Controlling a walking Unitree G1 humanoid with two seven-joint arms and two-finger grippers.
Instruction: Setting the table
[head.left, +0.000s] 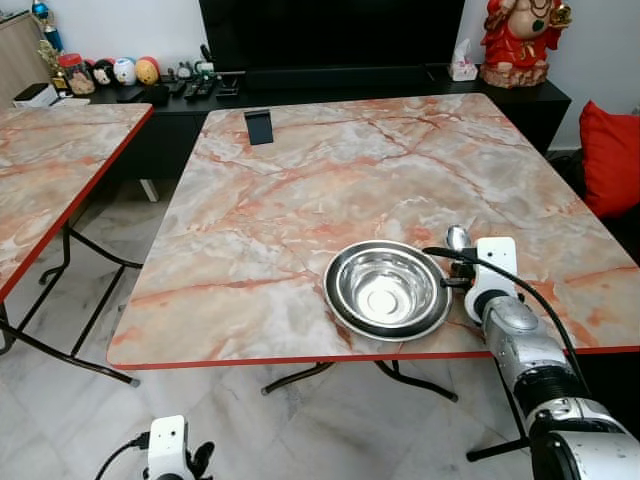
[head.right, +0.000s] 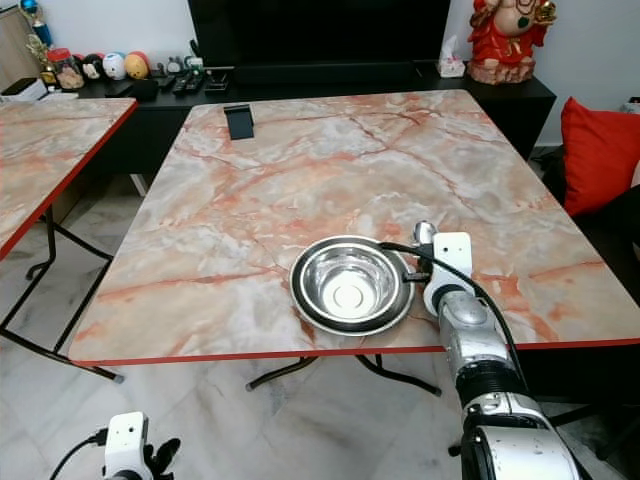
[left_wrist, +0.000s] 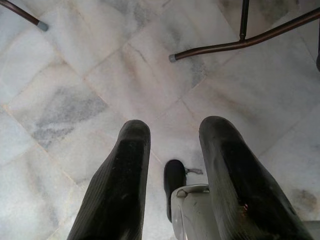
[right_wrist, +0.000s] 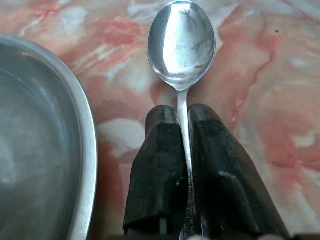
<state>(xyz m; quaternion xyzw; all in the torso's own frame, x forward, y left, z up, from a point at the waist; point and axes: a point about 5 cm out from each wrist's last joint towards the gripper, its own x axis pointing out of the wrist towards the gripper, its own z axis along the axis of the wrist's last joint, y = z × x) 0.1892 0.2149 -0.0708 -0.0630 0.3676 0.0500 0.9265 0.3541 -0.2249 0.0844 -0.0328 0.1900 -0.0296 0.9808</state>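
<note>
spoon (right_wrist: 182, 45) sits just to the right of the steel bowl (head.left: 387, 288) near the front edge of the marble worktop (head.left: 300, 200), and the right gripper (right_wrist: 184, 112) has its two black fingers (right_wrist: 157, 165) squeezed tight on the thin handle with the round scoop poking out past the tips. it looks light, hard and shiny, so it could slip or twist, and the handle is the best place to hold it. the left gripper (left_wrist: 172, 150) hangs low over the floor (left_wrist: 100, 75) with its fingers apart and nothing in them.
</note>
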